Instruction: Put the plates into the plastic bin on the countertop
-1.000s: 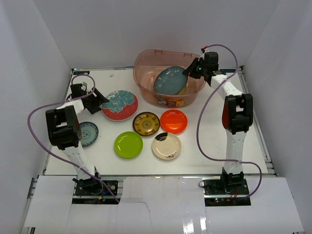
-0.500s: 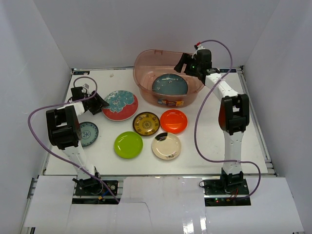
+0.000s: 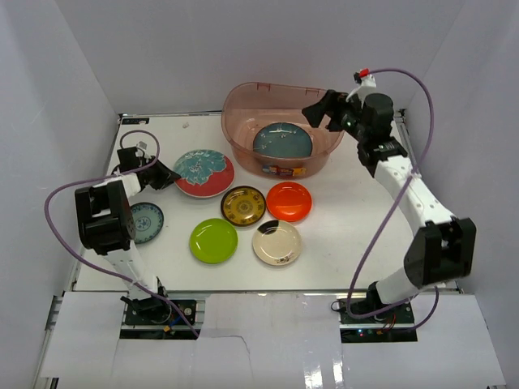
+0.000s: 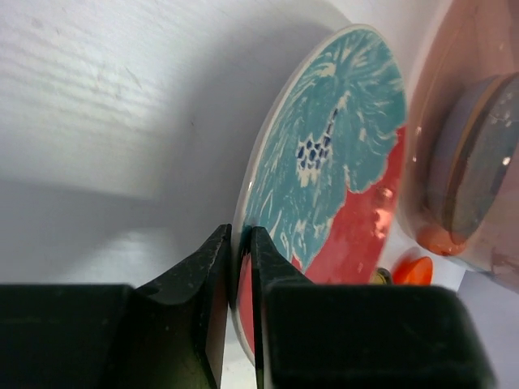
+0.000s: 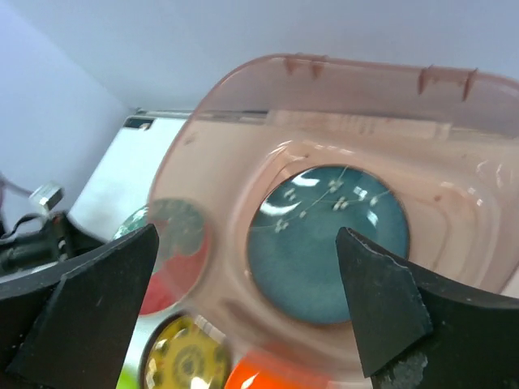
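Showing a red-and-teal floral plate (image 3: pixel 203 173), a dark teal plate (image 3: pixel 282 140) in a pinkish-brown bin (image 3: pixel 240 121), and a brown-gold plate (image 3: pixel 243 206), orange plate (image 3: pixel 289 201), lime-green plate (image 3: pixel 213 241), cream plate (image 3: pixel 276 242) and blue-patterned plate (image 3: pixel 151 222) on a white desk (image 3: pixel 357 211).

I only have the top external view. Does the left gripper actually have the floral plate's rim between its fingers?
Observer: Yes. The left wrist view shows the left gripper with one finger on each face of the red-teal floral plate, right at its rim.
Operator: Is there anything in the right gripper?
Observer: No. In the right wrist view the right gripper is wide open with nothing between its fingers. It looks down into the plastic bin, where the dark teal plate lies.
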Motion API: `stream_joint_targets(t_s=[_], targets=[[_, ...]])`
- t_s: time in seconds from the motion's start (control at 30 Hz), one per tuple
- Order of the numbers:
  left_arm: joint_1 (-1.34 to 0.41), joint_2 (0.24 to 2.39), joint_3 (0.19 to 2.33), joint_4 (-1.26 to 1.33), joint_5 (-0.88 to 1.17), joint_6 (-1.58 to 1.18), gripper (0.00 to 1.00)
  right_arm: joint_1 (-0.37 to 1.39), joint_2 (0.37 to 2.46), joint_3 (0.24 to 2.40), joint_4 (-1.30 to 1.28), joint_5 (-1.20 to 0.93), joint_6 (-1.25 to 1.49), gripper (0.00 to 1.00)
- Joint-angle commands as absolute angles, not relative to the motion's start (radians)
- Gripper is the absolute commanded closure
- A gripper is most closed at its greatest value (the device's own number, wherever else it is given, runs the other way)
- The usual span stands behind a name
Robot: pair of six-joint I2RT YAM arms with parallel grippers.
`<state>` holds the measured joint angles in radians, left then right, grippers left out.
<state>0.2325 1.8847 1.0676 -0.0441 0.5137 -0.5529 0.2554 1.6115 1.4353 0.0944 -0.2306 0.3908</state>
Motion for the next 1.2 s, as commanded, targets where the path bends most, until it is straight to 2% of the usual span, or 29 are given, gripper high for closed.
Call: stream_joint_targets(t_s=[0.0, 0.1, 0.13, 0.17, 0.27, 0.37, 0.53, 0.63, 0.77, 0.87, 1.17], targets=[[0.238, 1.690, 1.043, -0.060, 0.494, -0.612, 1.00, 0.256, 1.409, 1.214, 0.247, -0.307, 0.457, 0.02], [0.241, 1.579, 1.039, -0.066, 0.499, -0.660, 1.00, 0.255, 1.223, 0.953, 0.317, -0.293, 0.500, 0.35], [0.239, 1.503, 1.037, -0.067, 0.502, -0.670, 1.00, 0.255, 1.183, 0.899, 0.321, -0.281, 0.512, 0.78], [0.241, 1.465, 1.037, -0.069, 0.502, -0.693, 1.00, 0.255, 1.139, 0.787, 0.318, -0.267, 0.529, 0.92], [0.239, 1.330, 1.038, -0.066, 0.506, -0.725, 1.00, 0.259, 0.973, 0.608, 0.366, -0.265, 0.587, 0.92], [0.229, 1.241, 1.058, -0.060, 0.517, -0.790, 1.00, 0.261, 0.840, 0.480, 0.302, -0.249, 0.562, 0.92], [0.155, 1.198, 1.124, -0.043, 0.496, -0.844, 1.00, 0.262, 0.772, 0.414, 0.227, -0.219, 0.503, 0.92], [0.042, 1.227, 1.209, -0.038, 0.434, -0.841, 1.00, 0.264, 0.767, 0.381, 0.227, -0.216, 0.492, 0.89], [-0.160, 1.376, 1.359, -0.035, 0.376, -0.819, 1.00, 0.262, 0.787, 0.353, 0.232, -0.239, 0.488, 0.87], [-0.244, 1.526, 1.485, -0.037, 0.329, -0.795, 1.00, 0.262, 0.782, 0.328, 0.230, -0.253, 0.483, 0.87], [-0.343, 1.960, 1.888, -0.063, 0.308, -0.779, 1.00, 0.265, 0.767, 0.308, 0.187, -0.262, 0.436, 0.85]])
